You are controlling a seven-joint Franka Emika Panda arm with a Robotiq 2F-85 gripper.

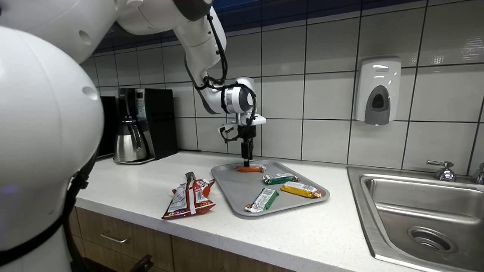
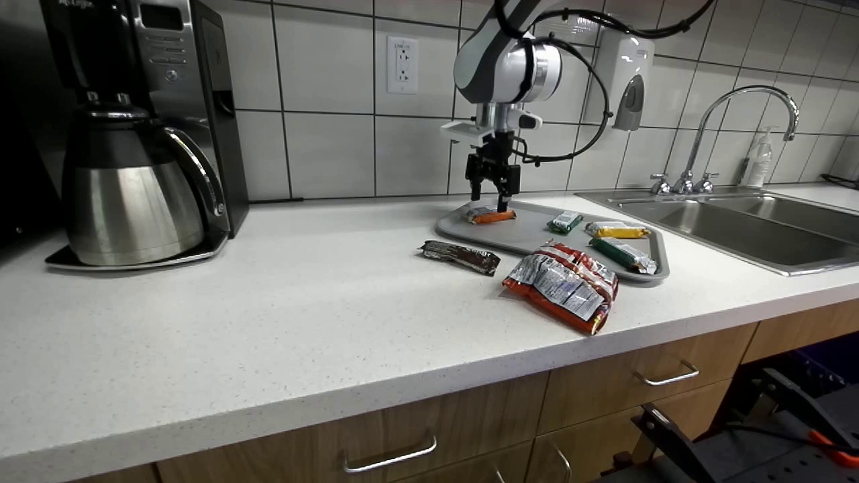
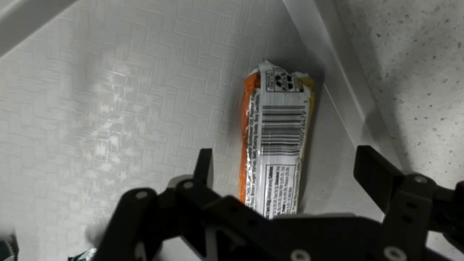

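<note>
My gripper [image 3: 285, 149] is open and empty. It points down over a bar in an orange and silver wrapper [image 3: 277, 137]. The bar lies between the two black fingers in the wrist view, with a gap on each side; its near end is hidden behind the gripper body. In both exterior views the gripper [image 1: 246, 162] [image 2: 488, 201] is low over this orange bar [image 1: 249, 169] [image 2: 495, 217], at the far corner of a grey tray [image 1: 234, 185]. Two green bars [image 1: 280, 178] [image 1: 264, 200] and a yellow bar [image 1: 300, 189] lie elsewhere on the tray.
A red snack bag [image 2: 567, 285] and a brown-wrapped bar [image 2: 460, 257] lie on the white counter [image 2: 302, 315] beside the tray. A coffee maker [image 1: 143, 124] stands at the back. A steel sink [image 1: 423, 211] and a tiled wall with a soap dispenser [image 1: 379, 90] border the counter.
</note>
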